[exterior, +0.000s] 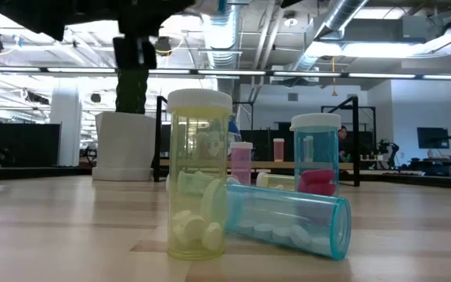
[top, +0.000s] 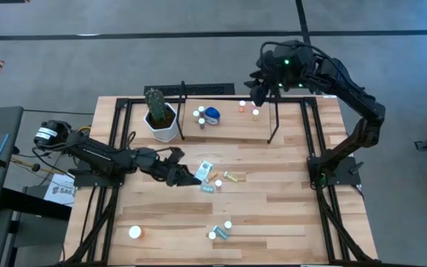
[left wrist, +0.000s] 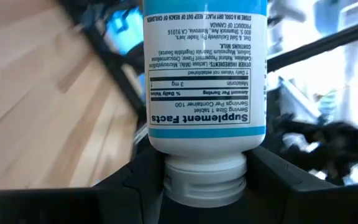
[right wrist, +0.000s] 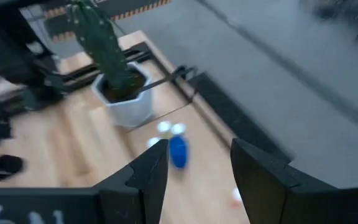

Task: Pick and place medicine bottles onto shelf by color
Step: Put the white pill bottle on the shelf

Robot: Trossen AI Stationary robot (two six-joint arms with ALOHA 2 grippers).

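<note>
Near the middle of the high view, the left gripper squeezes a white bottle with a blue label. It should lift slowly and keep the bottle straight. At the upper right, the right gripper hangs open and empty over the shelf.

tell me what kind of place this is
Probably a robotics lab or open workshop, not a pharmacy. Exposed ceiling ducts run over a wide floor with monitors behind, and a wooden table in black rails stands on bare grey floor.
</note>
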